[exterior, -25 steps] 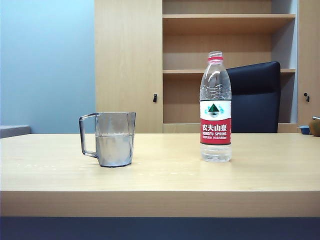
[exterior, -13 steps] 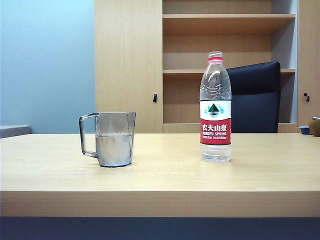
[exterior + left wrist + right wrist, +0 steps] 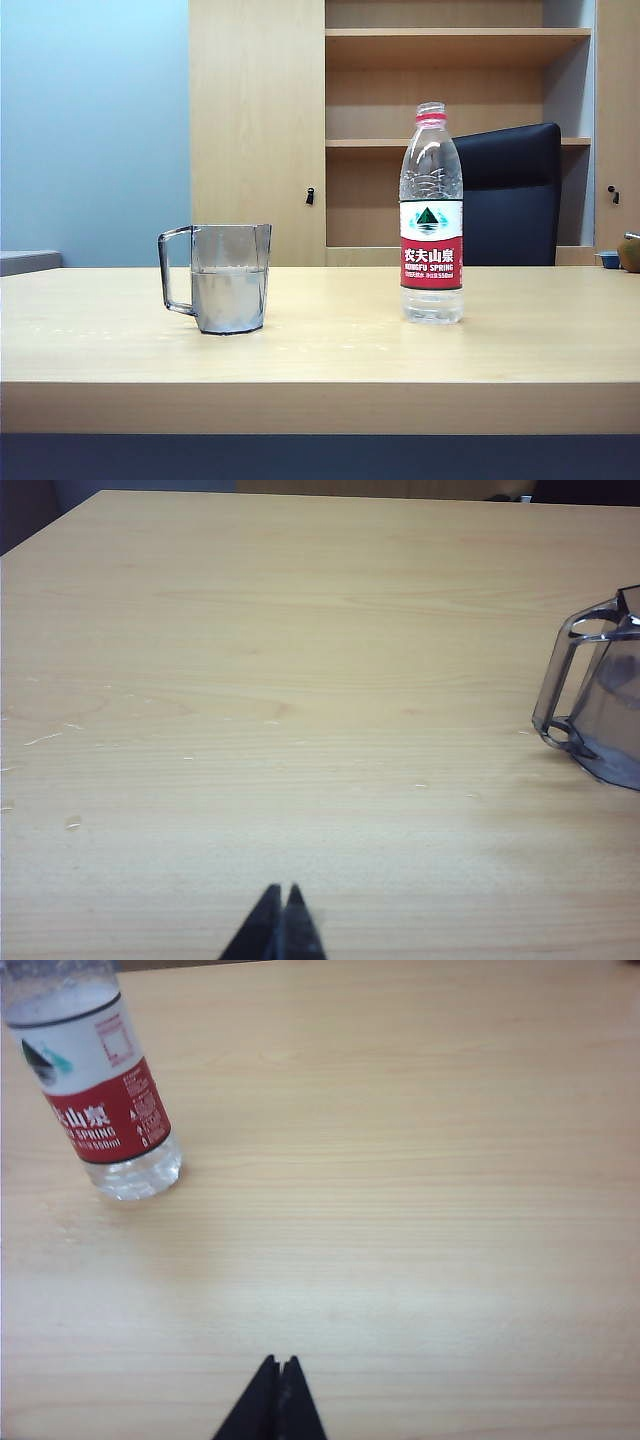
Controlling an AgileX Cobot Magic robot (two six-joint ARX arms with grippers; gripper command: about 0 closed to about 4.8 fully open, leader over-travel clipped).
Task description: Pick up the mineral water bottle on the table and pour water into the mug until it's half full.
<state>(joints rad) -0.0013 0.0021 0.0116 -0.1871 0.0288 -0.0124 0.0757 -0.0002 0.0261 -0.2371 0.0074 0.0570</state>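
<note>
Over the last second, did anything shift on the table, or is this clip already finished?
Nothing visibly changed. The clear ribbed plastic water bottle and the smoky-grey faceted mug, about half full, stand where they stood. Left hand and right hand are both shut, clear of everything.

You have one mineral water bottle (image 3: 431,215), one mug (image 3: 222,277), one counter (image 3: 330,360), and two end effectors: left (image 3: 279,894), right (image 3: 277,1364).
</note>
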